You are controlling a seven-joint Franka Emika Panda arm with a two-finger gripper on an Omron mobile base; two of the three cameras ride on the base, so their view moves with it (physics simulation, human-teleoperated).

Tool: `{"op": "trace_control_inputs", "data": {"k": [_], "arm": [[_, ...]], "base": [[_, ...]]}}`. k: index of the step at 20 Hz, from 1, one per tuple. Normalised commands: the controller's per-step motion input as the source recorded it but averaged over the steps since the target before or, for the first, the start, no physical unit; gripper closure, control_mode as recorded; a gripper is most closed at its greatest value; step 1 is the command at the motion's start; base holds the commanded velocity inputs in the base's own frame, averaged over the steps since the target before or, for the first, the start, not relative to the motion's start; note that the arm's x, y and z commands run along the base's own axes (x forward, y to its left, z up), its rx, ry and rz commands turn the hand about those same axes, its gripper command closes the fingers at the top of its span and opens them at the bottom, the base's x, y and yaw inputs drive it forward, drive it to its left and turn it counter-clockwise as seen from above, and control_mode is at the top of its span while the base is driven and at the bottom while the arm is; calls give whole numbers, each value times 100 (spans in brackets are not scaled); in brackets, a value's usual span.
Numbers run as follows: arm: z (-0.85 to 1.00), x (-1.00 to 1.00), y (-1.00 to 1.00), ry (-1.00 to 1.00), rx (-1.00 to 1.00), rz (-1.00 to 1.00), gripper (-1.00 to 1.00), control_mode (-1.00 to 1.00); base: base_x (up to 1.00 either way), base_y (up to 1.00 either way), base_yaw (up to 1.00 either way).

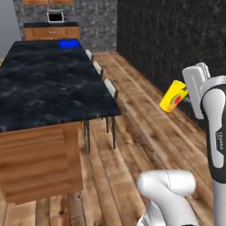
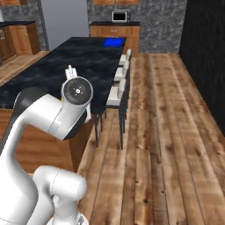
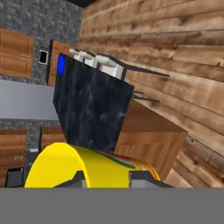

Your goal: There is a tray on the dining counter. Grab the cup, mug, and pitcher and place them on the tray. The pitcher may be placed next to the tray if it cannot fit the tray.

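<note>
My gripper is shut on the yellow cup, which has a red-orange mark and hangs tilted in the air above the wooden floor, right of the dining counter. In the hand view the cup lies on its side between my fingertips, with the gripper closed around it. The blue tray lies at the far end of the black marble counter, well away from the cup, and is also seen as the tray and the tray. The mug and the pitcher are out of view.
White stools line the counter's right edge, with thin dark legs. A dark wall runs along the right side. Wooden cabinets with a microwave stand behind the counter's far end. Open wooden floor stretches between counter and wall.
</note>
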Motion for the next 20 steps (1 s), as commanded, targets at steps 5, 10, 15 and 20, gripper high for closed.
{"op": "trace_control_inputs", "data": {"k": [5,10,15,20], "arm": [[0,0,0,0,0,0,100,100],[0,0,0,0,0,0,100,100],[0,0,0,0,0,0,100,100],[0,0,0,0,0,0,100,100]], "base": [[63,-100,22],[61,-100,22],[85,-100,21],[99,-100,18]]}}
